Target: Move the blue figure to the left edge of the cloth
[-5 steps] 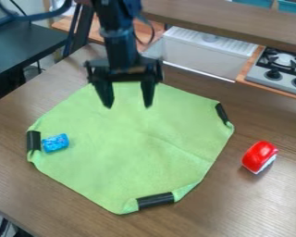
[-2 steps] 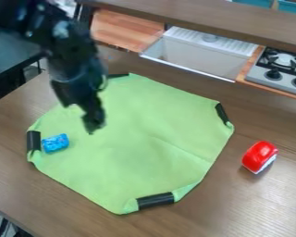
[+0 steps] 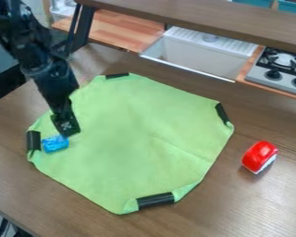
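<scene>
Right at the blue figure (image 3: pixel 55 145), the gripper (image 3: pixel 67 129), contact unclear

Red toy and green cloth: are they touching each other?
Apart. The camera view shows a strip of the table between the red toy and the right side of the green cloth.

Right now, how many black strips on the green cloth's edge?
4, as the camera sees it: left strip, beside blue figure; top strip; right strip; bottom strip. Arm covers some cloth at upper left, possibly hiding another.
</scene>
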`<state>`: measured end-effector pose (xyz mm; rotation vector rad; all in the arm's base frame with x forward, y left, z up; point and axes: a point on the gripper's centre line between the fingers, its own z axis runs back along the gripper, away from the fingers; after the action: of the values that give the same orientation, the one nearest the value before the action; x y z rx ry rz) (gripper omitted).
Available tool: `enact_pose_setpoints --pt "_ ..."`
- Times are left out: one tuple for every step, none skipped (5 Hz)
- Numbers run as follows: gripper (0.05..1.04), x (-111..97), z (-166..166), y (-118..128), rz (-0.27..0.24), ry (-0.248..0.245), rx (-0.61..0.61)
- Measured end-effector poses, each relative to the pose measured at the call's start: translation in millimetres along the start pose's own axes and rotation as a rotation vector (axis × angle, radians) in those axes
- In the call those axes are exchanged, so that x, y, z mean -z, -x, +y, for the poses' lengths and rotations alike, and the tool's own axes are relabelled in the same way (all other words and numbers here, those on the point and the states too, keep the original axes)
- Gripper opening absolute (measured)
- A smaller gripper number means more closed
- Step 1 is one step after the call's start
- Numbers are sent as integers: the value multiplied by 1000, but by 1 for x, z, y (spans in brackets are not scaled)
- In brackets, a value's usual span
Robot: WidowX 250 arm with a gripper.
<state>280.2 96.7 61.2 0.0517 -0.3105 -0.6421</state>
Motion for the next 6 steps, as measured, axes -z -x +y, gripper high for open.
enact_pose_setpoints --pt "999 7 0 13 68 64 41" --pt "999 13 -3 22 115 25 43" --pt "999 19 -6 29 143 -7 42" --pt "1000 21 -6 32 144 -34 35" --pt "955 22 -5 33 147 -43 33" --pt "674 28 -5 35 164 -30 20"
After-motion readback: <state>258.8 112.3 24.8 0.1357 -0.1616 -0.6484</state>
